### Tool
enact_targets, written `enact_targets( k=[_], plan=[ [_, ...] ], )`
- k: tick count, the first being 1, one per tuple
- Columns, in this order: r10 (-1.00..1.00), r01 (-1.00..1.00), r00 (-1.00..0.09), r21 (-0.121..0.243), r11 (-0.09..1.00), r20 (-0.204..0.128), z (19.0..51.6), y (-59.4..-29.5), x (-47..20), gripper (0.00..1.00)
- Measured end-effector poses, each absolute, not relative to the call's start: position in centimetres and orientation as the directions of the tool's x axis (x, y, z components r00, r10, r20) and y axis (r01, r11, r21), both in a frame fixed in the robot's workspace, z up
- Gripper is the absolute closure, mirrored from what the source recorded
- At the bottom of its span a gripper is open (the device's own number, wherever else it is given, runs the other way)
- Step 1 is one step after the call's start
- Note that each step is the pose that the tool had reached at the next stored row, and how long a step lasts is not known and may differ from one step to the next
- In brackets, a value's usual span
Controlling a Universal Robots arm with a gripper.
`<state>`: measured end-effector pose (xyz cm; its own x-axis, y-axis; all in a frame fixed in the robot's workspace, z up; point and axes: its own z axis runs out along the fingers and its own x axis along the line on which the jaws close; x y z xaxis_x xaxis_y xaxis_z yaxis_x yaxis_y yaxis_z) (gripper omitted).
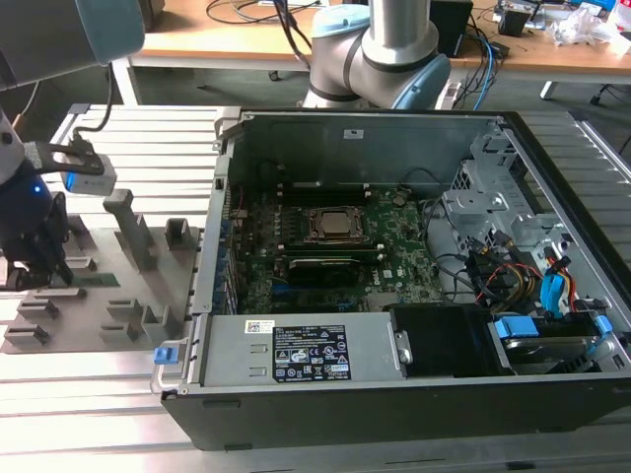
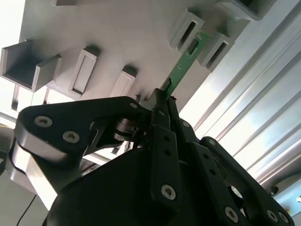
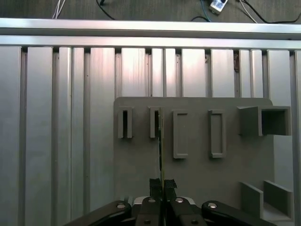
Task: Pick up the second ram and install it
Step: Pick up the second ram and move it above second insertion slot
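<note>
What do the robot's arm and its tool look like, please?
The arm has silver-grey tubes and rounded joints with pale blue caps. The tool is black, built of flat linkage bars studded with silver screw heads. In the exterior view, a small blue light glows on its body.

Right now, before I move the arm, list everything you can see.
second ram: one, green, held by the gripper, far end among the holder plate's slot blocks
holder plate: one, grey, on the table, exterior view's left of the case
computer case: one, black, open
motherboard: one, green, inside the case
power supply: one, grey, beside the motherboard
table: one, silver, slatted
arm base: one, grey and blue, behind the case
gripper: one, black, shut on the second ram
</note>
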<state>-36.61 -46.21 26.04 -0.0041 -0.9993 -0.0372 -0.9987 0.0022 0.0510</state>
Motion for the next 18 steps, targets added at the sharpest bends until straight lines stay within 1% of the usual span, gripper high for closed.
enact_targets(
  k=[18],
  plan=[
    [-0.999, -0.999, -0.004, 0.051, 0.002, -0.037, 29.8, -46.2, -36.6, 0.86]
  ],
)
